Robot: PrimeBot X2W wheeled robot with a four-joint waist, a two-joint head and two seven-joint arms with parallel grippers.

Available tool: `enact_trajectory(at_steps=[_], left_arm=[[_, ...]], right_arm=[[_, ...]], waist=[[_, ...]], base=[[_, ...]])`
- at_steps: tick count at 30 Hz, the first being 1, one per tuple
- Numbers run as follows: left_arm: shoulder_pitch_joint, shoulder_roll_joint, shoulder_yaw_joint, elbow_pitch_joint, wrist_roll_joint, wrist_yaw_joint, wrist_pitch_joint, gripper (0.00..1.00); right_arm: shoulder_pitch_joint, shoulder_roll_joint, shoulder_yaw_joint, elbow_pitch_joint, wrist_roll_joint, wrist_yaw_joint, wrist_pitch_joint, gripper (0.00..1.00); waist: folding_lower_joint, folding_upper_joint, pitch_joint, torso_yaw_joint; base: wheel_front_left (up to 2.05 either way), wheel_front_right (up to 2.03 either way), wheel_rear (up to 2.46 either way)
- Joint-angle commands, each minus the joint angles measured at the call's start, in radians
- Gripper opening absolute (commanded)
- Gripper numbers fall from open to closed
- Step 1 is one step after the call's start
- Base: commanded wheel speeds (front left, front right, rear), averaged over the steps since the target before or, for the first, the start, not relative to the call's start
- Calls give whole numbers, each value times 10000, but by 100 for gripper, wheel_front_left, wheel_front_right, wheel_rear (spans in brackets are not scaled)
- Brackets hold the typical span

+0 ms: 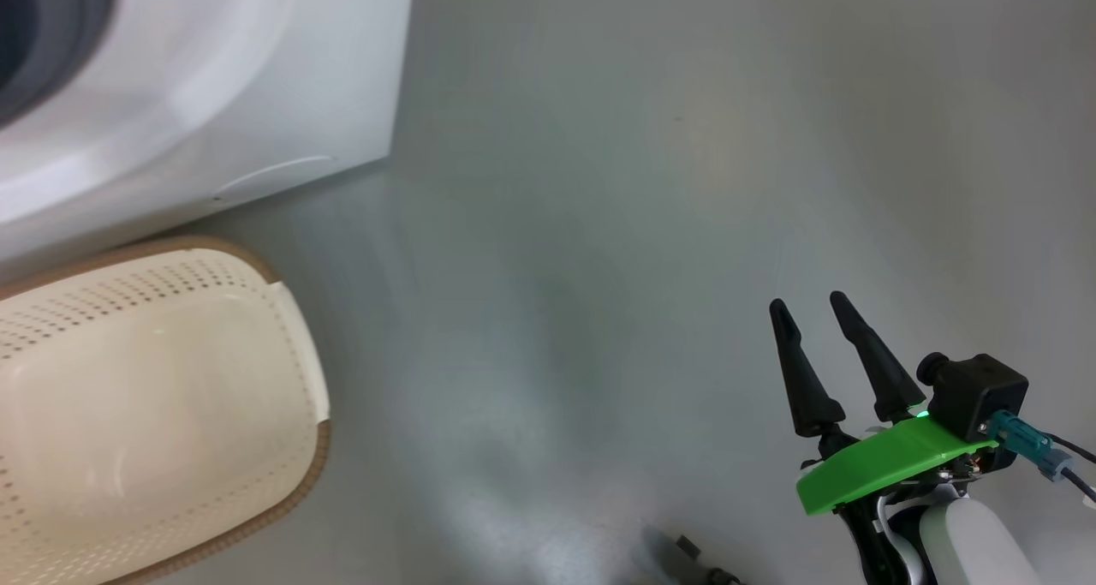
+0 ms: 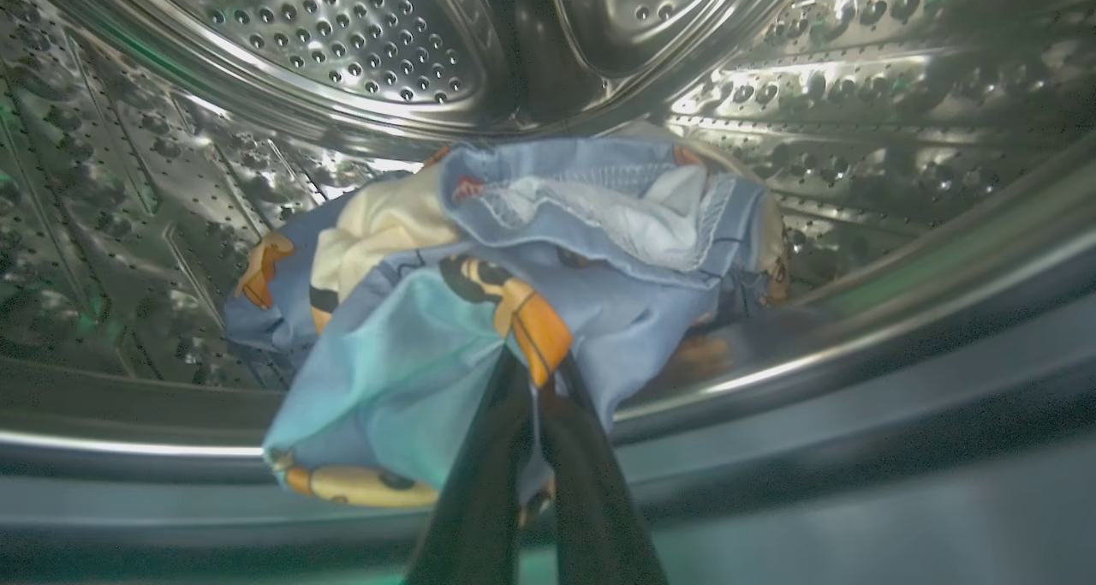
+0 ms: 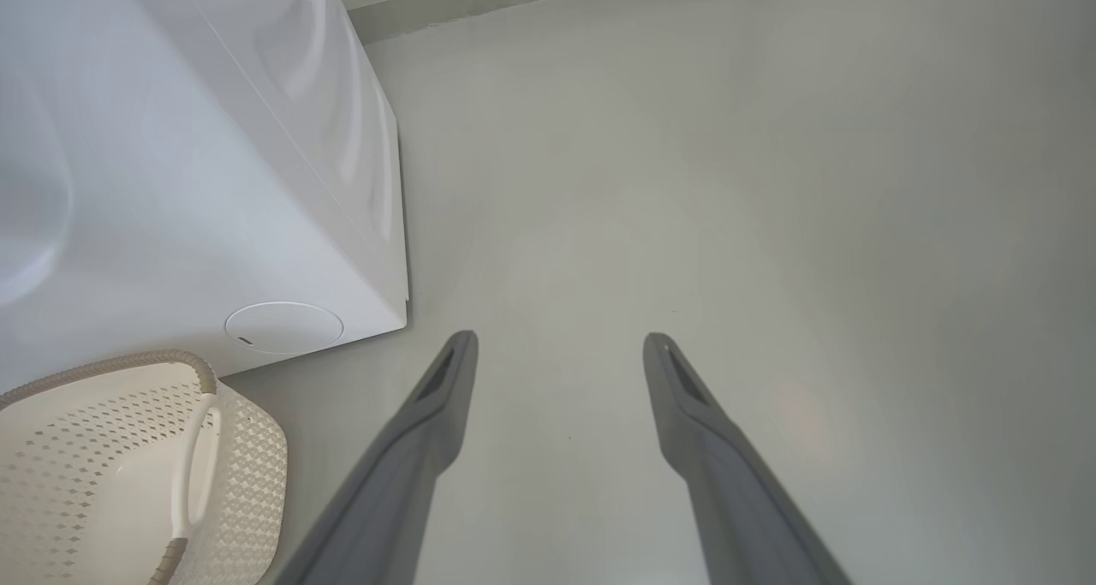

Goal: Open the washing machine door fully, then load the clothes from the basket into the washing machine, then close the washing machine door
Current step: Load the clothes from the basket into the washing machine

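The left gripper (image 2: pixel 538 371) is clenched on the clothes (image 2: pixel 479 311). Its two dark fingers (image 2: pixel 479 499) rise close together in the left wrist view and pinch a fold of light blue fabric between them, just under an orange printed patch. The bundle spreads up and out from that pinch, showing cream and orange-brown figures and a pale inner lining. It lies inside the steel drum (image 2: pixel 342 37) of the washing machine (image 1: pixel 257 71), resting on the drum's lower wall with one corner draped toward the front lip. Perforated metal curves around it on every side, and the dark grey gasket (image 2: pixel 856 448) runs below it.

The right gripper (image 1: pixel 809 304) is released, its fingers (image 3: pixel 428 431) spread well apart with nothing between them. It hangs over the bare grey floor (image 1: pixel 599 225), well away from the machine, and a green plate (image 1: pixel 882 465) sits at its wrist.

The basket (image 1: pixel 321 456) stands on the floor just beside the machine's white front. Its brown rim, perforated walls and plain cream bottom are in sight. In the right wrist view a round cover (image 3: pixel 283 326) sits at the machine's lower corner, just above the basket's handle (image 3: pixel 197 456).
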Motion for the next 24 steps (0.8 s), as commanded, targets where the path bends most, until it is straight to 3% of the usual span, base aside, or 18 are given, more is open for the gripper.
enact_trajectory(at_steps=[1,9,17,18,19,20,24], left_arm=[[-321,720,229,-198,96,-56,-238,0],[-1120,1566,677,-163,-177,-415,-1741,0],[-1377,1320,1177,195,-784,-345,-2689,0],[-1362,1274,1205,206,-842,-328,-2686,27],[-1345,1220,1211,232,-886,-310,-2628,83],[-1335,1179,1208,226,-904,-276,-2637,100],[-1244,1060,1118,187,-889,-214,-2646,100]], right_arm=[[-11,-117,202,-176,48,44,-152,100],[32,-116,377,-188,264,44,-280,100],[18,-116,433,-250,304,44,-306,100],[25,-116,416,-267,301,44,-303,100],[33,-116,395,-281,296,44,-297,100],[42,-116,371,-288,292,44,-287,100],[58,-116,301,-311,281,44,-261,100]], waist=[[-1,-1,230,-260],[-1,-1,800,-877],[-1,-1,967,-990],[-1,-1,969,-981],[-1,-1,967,-964],[-1,-1,963,-941],[-1,-1,891,-866]], base=[[0,0,0],[0,0,0],[0,0,0],[0,0,0],[0,0,0],[0,0,0],[0,0,0]])
